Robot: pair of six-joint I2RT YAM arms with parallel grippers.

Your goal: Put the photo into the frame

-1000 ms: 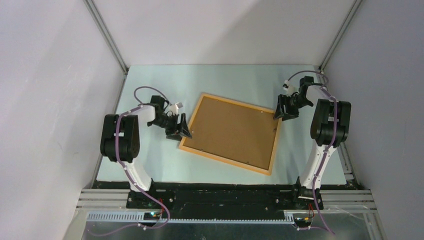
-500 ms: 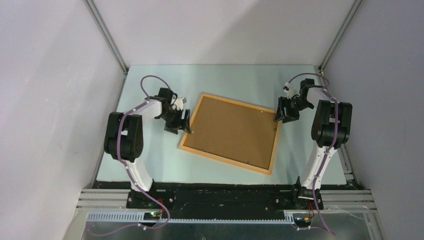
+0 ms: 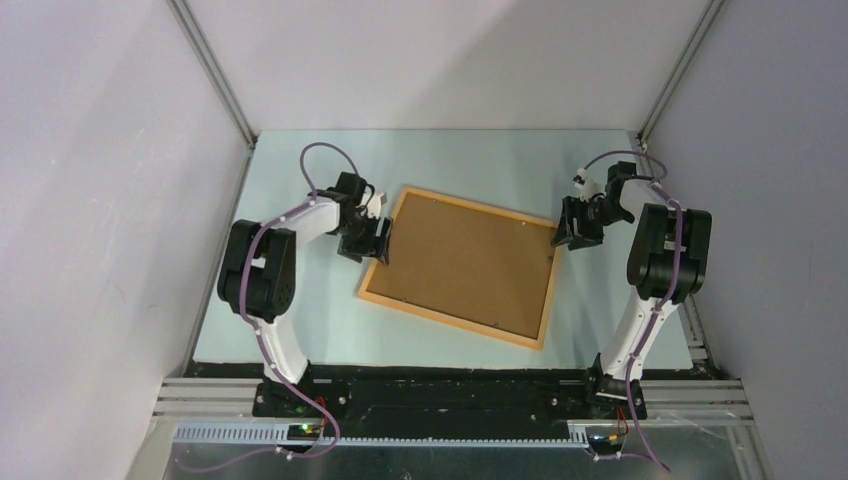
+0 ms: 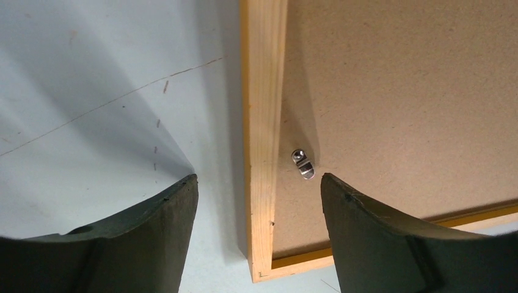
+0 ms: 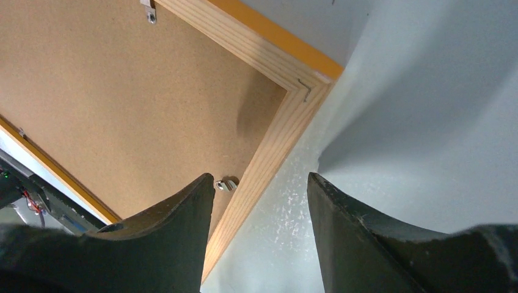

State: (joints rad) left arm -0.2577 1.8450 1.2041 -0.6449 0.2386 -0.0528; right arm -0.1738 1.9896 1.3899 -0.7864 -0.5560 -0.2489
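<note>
The frame (image 3: 450, 320) lies face down in the middle of the table, a thin orange-yellow wooden rectangle filled by a brown backing board (image 3: 465, 265). The photo is out of view. My left gripper (image 3: 377, 243) is open at the frame's left rail. In the left wrist view that rail (image 4: 264, 122) runs between my fingertips (image 4: 174, 201), with a small metal clip (image 4: 303, 165) beside it. My right gripper (image 3: 566, 237) is open at the far right corner. In the right wrist view the right rail (image 5: 269, 152) passes between the jaws, beside another clip (image 5: 226, 184). Neither gripper holds anything.
The pale table (image 3: 300, 320) is walled by grey panels on the left, back and right. A second metal clip (image 5: 148, 12) sits on the far rail. Purple cables loop above both wrists.
My left gripper has moved slightly back along the frame's left rail. The right gripper has barely shifted. The frame has not moved.
</note>
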